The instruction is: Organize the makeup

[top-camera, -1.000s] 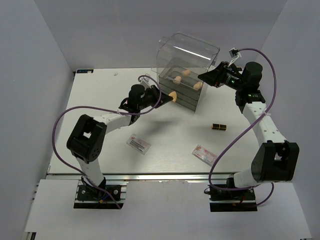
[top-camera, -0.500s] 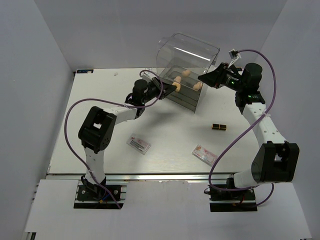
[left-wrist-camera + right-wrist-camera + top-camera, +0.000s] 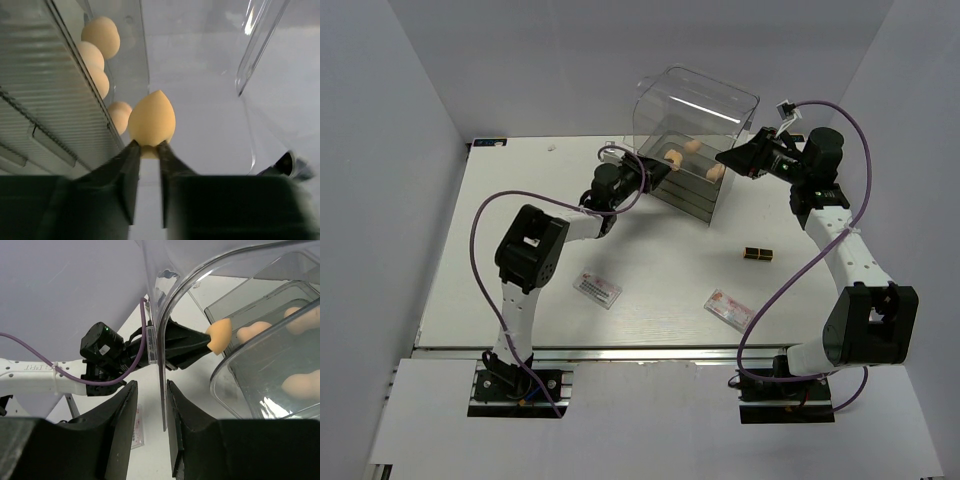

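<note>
**Left wrist view.** Your left claw (image 3: 148, 149) is opening around the blunt base of a peach teardrop sponge (image 3: 151, 119). The sponge's tip points toward the top of the frame, at centre. It hangs inside the clear plastic drawer box (image 3: 260, 45), just right of a ribbed clear wall.

**Right wrist view.** The same sponge shows at centre right, at the near lip of a tinted tray (image 3: 235, 310). Three more sponges (image 3: 252, 332) lie in the tray, toward the right edge of the frame. Your right claw (image 3: 151, 386) stands with its jaws apart, astride the box's curved front edge. You cannot tell from this frame whether the jaws press the plastic. The white link of the left arm (image 3: 30, 376), at the left edge, carries small grey lettering that is too fine to read with certainty.

**Top view.** The box stands on the white table (image 3: 520, 220) at upper centre, with one claw at each side of it. Two dark-brown-and-gold tubes (image 3: 757, 253) lie side by side, right of centre. One white-pink packet (image 3: 597, 289) lies lower left of centre and a second packet (image 3: 728, 309) lies lower right, well apart from each other. Both packets bear reddish print that is too small to read.
</note>
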### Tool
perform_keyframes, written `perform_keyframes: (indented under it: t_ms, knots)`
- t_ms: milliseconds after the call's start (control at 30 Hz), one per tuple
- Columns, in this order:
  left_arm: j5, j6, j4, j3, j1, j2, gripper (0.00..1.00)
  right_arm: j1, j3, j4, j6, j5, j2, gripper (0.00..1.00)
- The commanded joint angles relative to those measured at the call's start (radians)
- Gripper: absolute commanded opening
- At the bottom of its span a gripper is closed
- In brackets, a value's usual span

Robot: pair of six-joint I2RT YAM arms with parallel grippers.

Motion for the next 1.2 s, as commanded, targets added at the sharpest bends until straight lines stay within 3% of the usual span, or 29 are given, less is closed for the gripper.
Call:
perform_keyframes:
  t_ms: [0, 233, 500, 567, 600, 800, 1167]
  knots:
    - [-0.058, -0.045, 0.040, 0.060, -0.007, 0.002, 0.39, 0.000, 0.007, 0.061, 0.003, -0.028, -0.049, 0.35]
    - [-0.077, -0.050, -0.012, 0.110, -0.009, 0.014, 0.52, -0.001, 0.008, 0.062, 0.006, -0.028, -0.046, 0.35]
    - [-0.065, -0.059, -0.015, 0.139, -0.009, 0.028, 0.58, 0.000, 0.008, 0.064, 0.006, -0.029, -0.046, 0.35]
    - [-0.058, -0.057, -0.018, 0.146, -0.009, 0.028, 0.77, 0.000, 0.007, 0.064, 0.006, -0.028, -0.046, 0.35]
    - [-0.052, -0.056, -0.020, 0.154, -0.009, 0.029, 0.98, 0.000, 0.007, 0.064, 0.006, -0.027, -0.046, 0.35]
    - [-0.049, -0.056, -0.017, 0.139, -0.009, 0.019, 0.98, 0.000, 0.005, 0.062, 0.003, -0.027, -0.046, 0.35]
    - [0.040, -0.014, -0.036, -0.051, -0.009, -0.118, 0.98, 0.000, 0.011, 0.065, 0.006, -0.029, -0.042, 0.35]
